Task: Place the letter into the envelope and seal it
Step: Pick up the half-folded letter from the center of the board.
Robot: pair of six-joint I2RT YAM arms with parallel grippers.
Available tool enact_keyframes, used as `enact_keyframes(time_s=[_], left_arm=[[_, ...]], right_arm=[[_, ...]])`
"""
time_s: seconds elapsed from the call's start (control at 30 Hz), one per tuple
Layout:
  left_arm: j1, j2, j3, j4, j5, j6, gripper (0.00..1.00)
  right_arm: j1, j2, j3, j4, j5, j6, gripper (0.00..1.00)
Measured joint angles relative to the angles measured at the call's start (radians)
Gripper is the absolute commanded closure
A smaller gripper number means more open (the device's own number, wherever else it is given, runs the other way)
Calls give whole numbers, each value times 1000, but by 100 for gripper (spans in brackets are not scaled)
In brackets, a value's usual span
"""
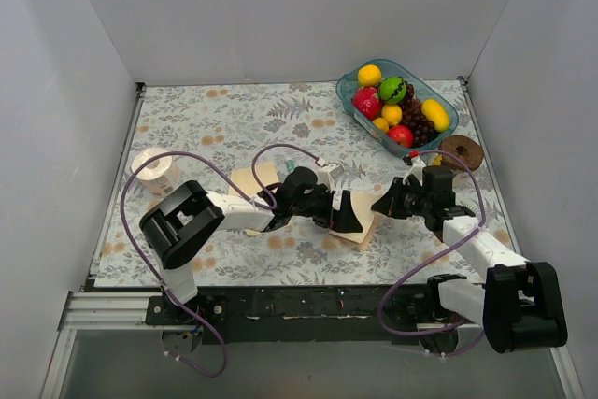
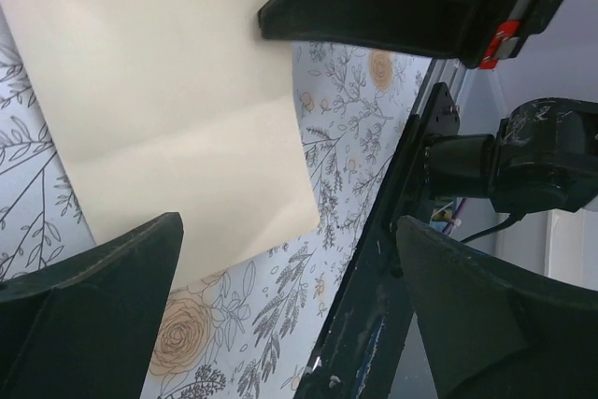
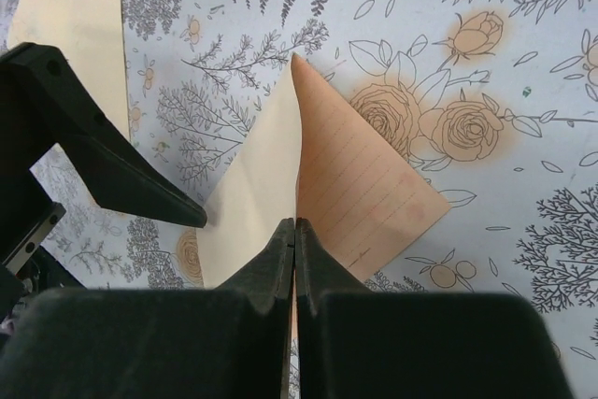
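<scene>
My right fingers (image 3: 295, 231) pinch the letter (image 3: 364, 184); my left fingers (image 1: 348, 217) hang wide. The envelope (image 1: 254, 178) lies at ten o'clock; inserting and sealing remain.

We've got the left arm (image 1: 238, 212) and right arm (image 1: 481, 249) here: white links, bulky black joints, purple cables (image 1: 131, 221) looping off both. The left hand (image 2: 288, 226) and right hand (image 3: 295, 231) are matte black wedges.

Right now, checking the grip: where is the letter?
In the top view the letter lies near-centre on the table, under the open left gripper, with the right gripper shut on its edge.
</scene>
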Motion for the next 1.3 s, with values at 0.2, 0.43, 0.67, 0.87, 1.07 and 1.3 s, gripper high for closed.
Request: enact_keyframes(time_s=[0.2, 0.43, 0.67, 0.87, 1.07, 1.3], left_arm=[[23, -15, -85, 38, 6, -15, 2], [99, -85, -126, 46, 12, -18, 2], [161, -124, -135, 84, 26, -18, 2], [161, -113, -190, 152, 55, -47, 2], [161, -66, -244, 272, 93, -108, 2], [162, -19, -259, 418, 127, -178, 2]], right_arm=[[-14, -71, 0, -8, -24, -4, 99], [-17, -129, 0, -19, -85, -26, 99], [-18, -167, 0, -22, -148, -28, 99], [-23, -196, -11, 10, -218, -10, 99], [-30, -204, -15, 63, -289, 28, 99], [-31, -204, -16, 115, -375, 61, 99]])
